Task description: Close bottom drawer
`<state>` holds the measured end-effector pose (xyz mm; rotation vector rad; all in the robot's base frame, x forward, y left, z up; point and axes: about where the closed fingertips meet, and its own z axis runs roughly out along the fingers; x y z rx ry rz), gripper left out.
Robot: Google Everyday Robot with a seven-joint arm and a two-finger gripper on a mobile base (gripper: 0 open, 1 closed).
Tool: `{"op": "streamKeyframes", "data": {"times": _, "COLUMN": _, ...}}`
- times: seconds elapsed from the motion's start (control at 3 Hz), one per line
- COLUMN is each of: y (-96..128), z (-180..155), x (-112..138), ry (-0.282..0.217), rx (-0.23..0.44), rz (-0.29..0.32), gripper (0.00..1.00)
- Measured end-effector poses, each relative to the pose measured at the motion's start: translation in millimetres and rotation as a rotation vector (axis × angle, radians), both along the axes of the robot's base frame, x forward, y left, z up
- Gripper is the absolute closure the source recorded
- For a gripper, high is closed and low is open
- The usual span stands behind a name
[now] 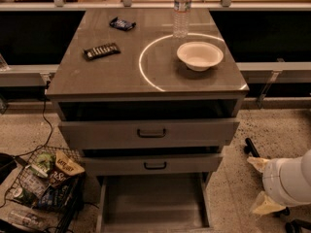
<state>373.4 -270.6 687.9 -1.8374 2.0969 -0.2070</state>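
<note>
The bottom drawer (153,203) is pulled far out of the grey cabinet (146,76). Its long grey tray shows open and empty, and its front runs off the bottom edge of the view. Above it, the middle drawer (154,165) and the top drawer (150,132) also stand a little out, each with a dark bar handle. My gripper (261,184) is low at the right, beside the cabinet and apart from the bottom drawer. Its two pale fingers (257,163) are spread with nothing between them. The white arm (291,178) comes in from the right edge.
On the cabinet top are a white bowl (199,55), a water bottle (181,11), and two dark snack packs (101,50) (122,23). A wire basket of snack bags (43,183) stands on the floor at the left. A dark caster (250,147) is on the floor at the right.
</note>
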Motion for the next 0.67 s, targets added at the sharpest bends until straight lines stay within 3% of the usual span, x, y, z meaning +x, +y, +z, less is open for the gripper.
{"op": "streamKeyframes", "data": {"times": 0.67, "y": 4, "z": -11, "x": 0, "ry": 0.004, "rx": -0.017, "rz": 0.008, "gripper": 0.71}}
